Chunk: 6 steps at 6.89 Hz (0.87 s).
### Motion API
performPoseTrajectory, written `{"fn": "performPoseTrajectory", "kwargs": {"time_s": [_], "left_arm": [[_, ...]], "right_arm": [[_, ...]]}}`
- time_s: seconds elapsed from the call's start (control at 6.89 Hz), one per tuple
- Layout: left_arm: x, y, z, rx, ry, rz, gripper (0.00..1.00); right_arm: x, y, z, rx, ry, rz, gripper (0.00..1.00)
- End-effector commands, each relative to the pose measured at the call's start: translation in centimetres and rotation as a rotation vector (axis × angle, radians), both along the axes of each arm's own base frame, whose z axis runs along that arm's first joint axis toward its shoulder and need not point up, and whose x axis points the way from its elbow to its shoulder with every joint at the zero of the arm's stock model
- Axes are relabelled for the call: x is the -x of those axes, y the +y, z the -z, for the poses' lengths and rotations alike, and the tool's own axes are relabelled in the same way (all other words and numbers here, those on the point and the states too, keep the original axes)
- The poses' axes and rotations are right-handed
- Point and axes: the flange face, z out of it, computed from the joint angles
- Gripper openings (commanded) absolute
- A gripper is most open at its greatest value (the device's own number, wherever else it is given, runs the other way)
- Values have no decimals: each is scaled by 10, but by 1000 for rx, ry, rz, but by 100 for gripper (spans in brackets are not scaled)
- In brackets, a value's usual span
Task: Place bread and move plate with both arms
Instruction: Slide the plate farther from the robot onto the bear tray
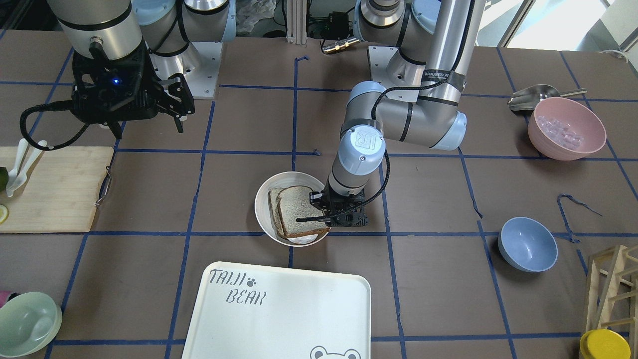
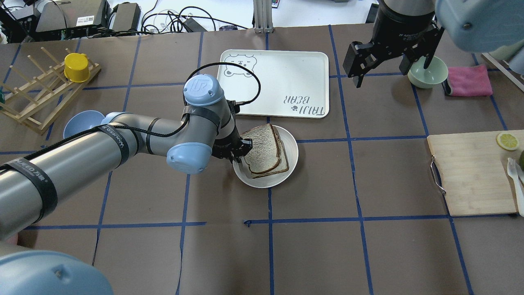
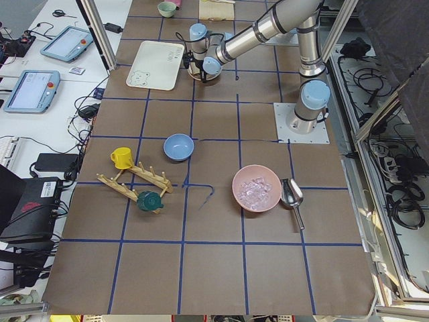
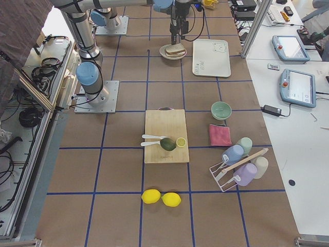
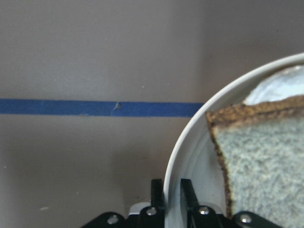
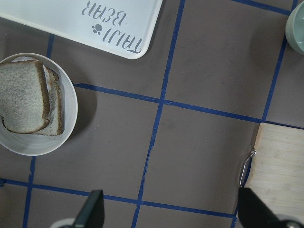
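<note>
Jaws of the left gripper (image 5: 172, 192): closing on the rim of the plate (image 1: 261, 200), one finger inside the rim and one outside, as shown by the left wrist view. Jaws of the right gripper (image 2: 391, 70): set wide apart, held above the table (image 1: 149, 189), well away from the plate. Bread (image 1: 302, 212): laid flat in the plate, stacked askew on a second slice (image 1: 272, 203) that is largely covered. Plate: placed near the table's middle, just beside the "TAIJI BEAR" tray (image 1: 279, 309), a strip of table seen between them. Further out: wooden cutting board (image 1: 50, 189), pale green bowl (image 1: 25, 324), blue bowl (image 1: 527, 244), pink bowl (image 1: 565, 127)
</note>
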Motion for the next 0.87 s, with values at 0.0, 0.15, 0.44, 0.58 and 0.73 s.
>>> {"fn": "performPoseTrajectory", "kwargs": {"time_s": [0.0,0.15,0.44,0.58,0.73], "left_arm": [[3,-13,-15,15,20,3,0],[3,-23,-28,-12,12,6,0],[4,-35,-51,-18,12,4,0],[2,-35,-59,-11,18,19,0],[-14,-41,-63,-24,24,-8,0]], "right_arm": [[0,0,0,1,0,0,100],[0,0,0,1,1,0,100],[0,0,0,1,1,0,100],[0,0,0,1,1,0,100],[0,0,0,-1,2,0,100]]}}
